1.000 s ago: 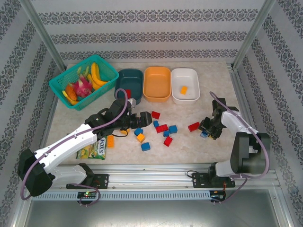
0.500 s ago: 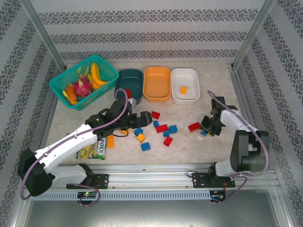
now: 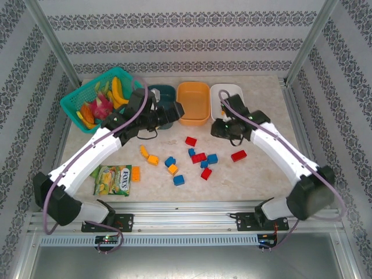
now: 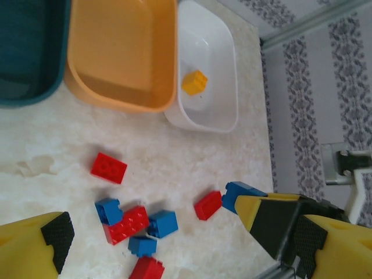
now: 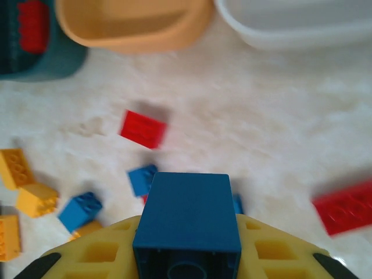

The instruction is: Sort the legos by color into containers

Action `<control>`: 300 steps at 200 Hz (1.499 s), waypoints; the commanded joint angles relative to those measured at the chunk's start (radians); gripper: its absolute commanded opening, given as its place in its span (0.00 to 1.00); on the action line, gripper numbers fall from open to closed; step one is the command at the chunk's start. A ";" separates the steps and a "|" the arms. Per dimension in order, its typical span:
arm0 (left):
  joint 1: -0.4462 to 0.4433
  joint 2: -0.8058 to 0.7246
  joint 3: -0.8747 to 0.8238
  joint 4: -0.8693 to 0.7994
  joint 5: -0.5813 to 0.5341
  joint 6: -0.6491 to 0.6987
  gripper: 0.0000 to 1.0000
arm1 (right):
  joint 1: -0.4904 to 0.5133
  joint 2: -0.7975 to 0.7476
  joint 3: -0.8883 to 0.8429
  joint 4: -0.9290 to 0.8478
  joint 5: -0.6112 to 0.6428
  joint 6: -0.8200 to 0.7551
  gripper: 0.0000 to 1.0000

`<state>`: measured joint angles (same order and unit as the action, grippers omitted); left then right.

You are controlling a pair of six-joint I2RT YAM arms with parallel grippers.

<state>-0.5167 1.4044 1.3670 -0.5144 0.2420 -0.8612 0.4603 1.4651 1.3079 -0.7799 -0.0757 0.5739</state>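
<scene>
Pale marbled worktop (image 3: 256, 180) inside patterned walls; three bins in a row along the far side. Right claw (image 5: 186, 261) pinches a blue brick (image 5: 187, 215), whose length points forward out of the claw; from above this claw (image 3: 220, 129) hangs just in front of the white bin (image 3: 231, 90). Teal bin (image 5: 35, 49) holds a red brick (image 5: 32, 23) and the white bin a yellow brick (image 4: 195, 82), so the bare orange bin (image 3: 193, 102) is judged to be the blue one's home. That bin lies ahead and left of the right claw, near, with open worktop between. The right arm carries the brick, so the drop is its job. Left claw (image 4: 154, 224) is spread wide with nothing in it, sitting by the gap between the teal and orange bins (image 3: 174, 109); it is the nearest obstacle if the right arm swings far left. Loose bricks (image 3: 199, 157) in red, blue and orange lie scattered mid-worktop, below the travel path. Green basket (image 3: 78, 96) and snack packet (image 3: 113, 180) sit far left, out of the way.
</scene>
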 commanded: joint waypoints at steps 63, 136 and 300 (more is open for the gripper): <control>0.202 0.225 0.210 -0.056 0.100 0.056 0.99 | -0.014 0.597 0.568 -0.032 -0.020 0.006 0.28; 0.256 0.321 0.281 -0.079 0.112 0.080 0.99 | -0.058 0.985 1.018 -0.145 -0.055 0.015 0.29; 0.256 0.133 0.146 -0.164 0.076 0.077 0.98 | -0.047 0.929 1.171 -0.203 -0.041 -0.039 0.57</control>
<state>-0.2726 1.6012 1.5425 -0.6312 0.3355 -0.7956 0.3958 2.5534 2.4798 -0.9741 -0.1246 0.5686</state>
